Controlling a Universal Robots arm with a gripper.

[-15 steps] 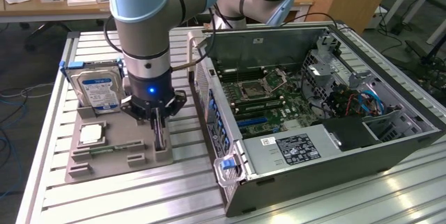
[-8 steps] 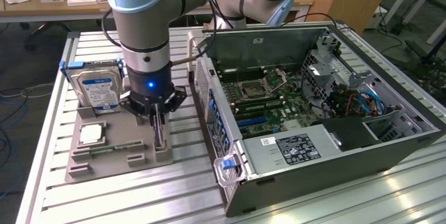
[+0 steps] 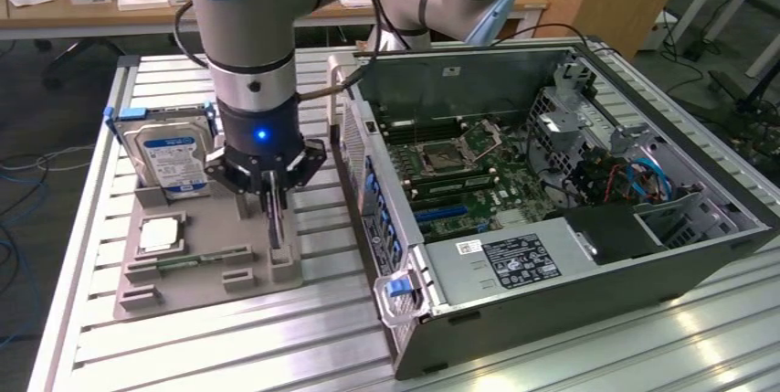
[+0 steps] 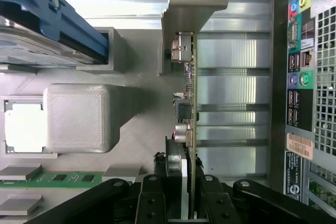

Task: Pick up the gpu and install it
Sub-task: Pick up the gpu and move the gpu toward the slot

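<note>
The gpu [image 3: 277,232] stands on edge, upright, over the grey fixture tray [image 3: 214,223], just left of the open computer case [image 3: 549,209] in the exterior view. My gripper [image 3: 273,198] comes down on its top edge from above and is shut on it. In the wrist view the gpu [image 4: 190,93] shows edge-on, a thin green board with small parts and a silver bracket [image 4: 184,9] at its far end. The black fingers [image 4: 152,203] of my gripper [image 4: 181,203] press on either side of it. Whether its lower edge still rests in the tray's slot I cannot tell.
A silver hard drive [image 3: 171,156] with a blue-white label stands in the tray, with a square processor chip [image 3: 161,235] and a memory stick [image 3: 183,264] in front of it. The case's rear port panel [image 4: 302,77] is close beside the card. Aluminium slats form the table.
</note>
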